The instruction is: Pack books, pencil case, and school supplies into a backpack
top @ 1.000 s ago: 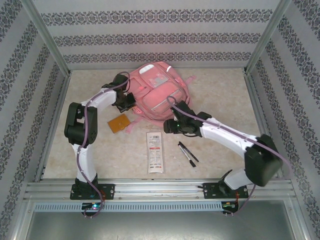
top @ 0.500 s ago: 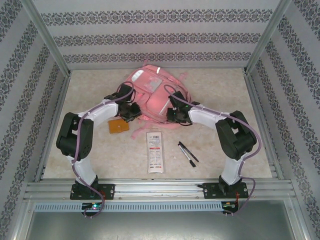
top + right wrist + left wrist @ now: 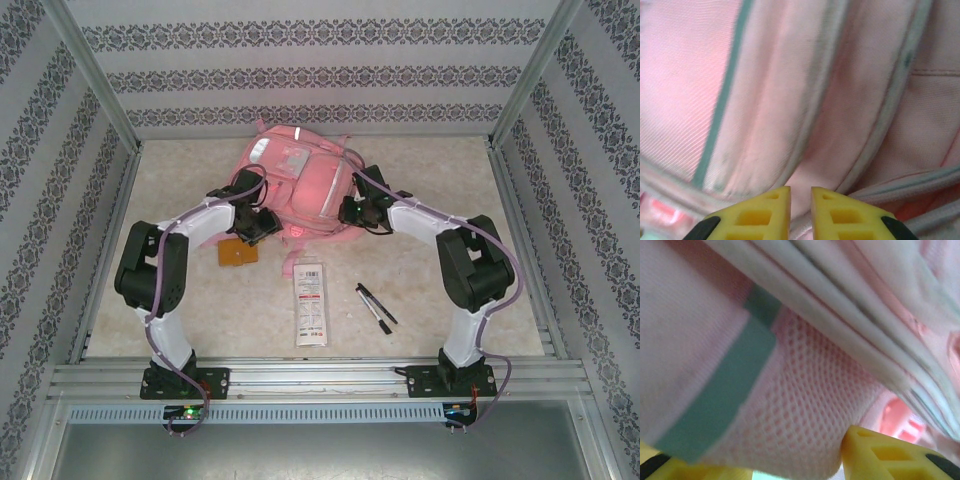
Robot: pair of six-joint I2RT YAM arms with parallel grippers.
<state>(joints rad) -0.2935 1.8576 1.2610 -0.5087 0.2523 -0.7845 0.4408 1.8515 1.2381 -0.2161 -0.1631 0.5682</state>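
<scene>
beige table (image 3: 440, 290) under backpack (image 3: 300, 185), patterned walls (image 3: 300, 75)

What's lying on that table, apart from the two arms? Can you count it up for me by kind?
pink backpack: 1
orange-brown booklet: 1
white printed pack: 1
black pens: 2
Total: 5

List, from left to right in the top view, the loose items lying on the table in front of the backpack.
Orange-brown booklet → white pencil case → two black pens. The backpack spans above them, so it is left out.
</scene>
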